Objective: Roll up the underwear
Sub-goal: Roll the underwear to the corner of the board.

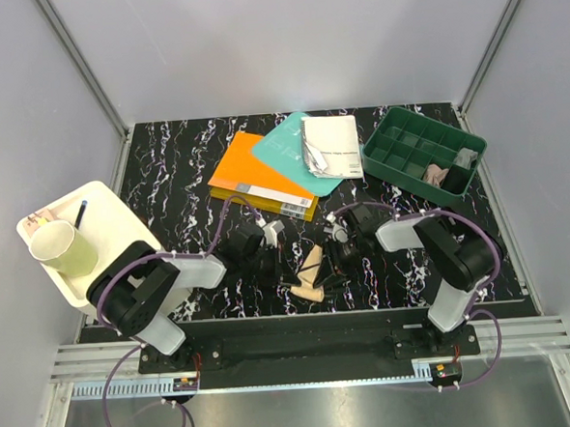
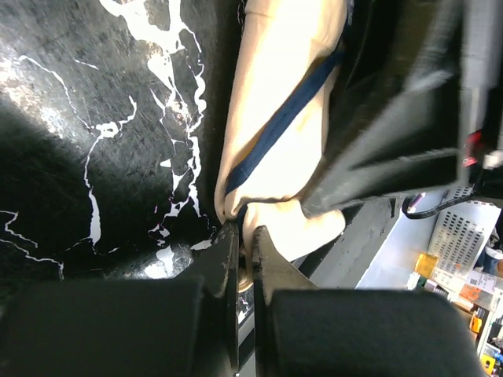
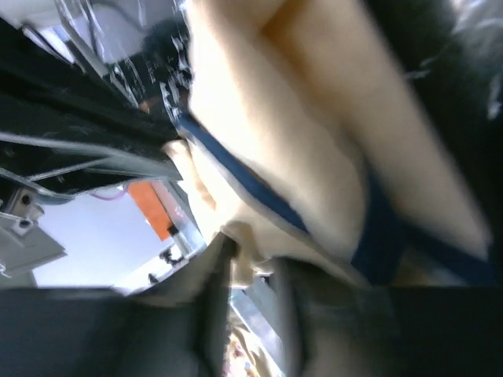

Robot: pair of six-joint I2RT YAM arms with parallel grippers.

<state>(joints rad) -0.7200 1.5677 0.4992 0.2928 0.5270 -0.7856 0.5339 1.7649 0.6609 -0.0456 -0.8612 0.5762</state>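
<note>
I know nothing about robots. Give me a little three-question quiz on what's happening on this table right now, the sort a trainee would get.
1. True or false: the left gripper is shut on a fold of the beige underwear.
2. Pick one: the compartment bin at the back right of the table is A red, B green, C yellow.
3. Fill in: the edging on the beige underwear is dark ____.

Key: 1 true; 2 B; 3 navy blue.
</note>
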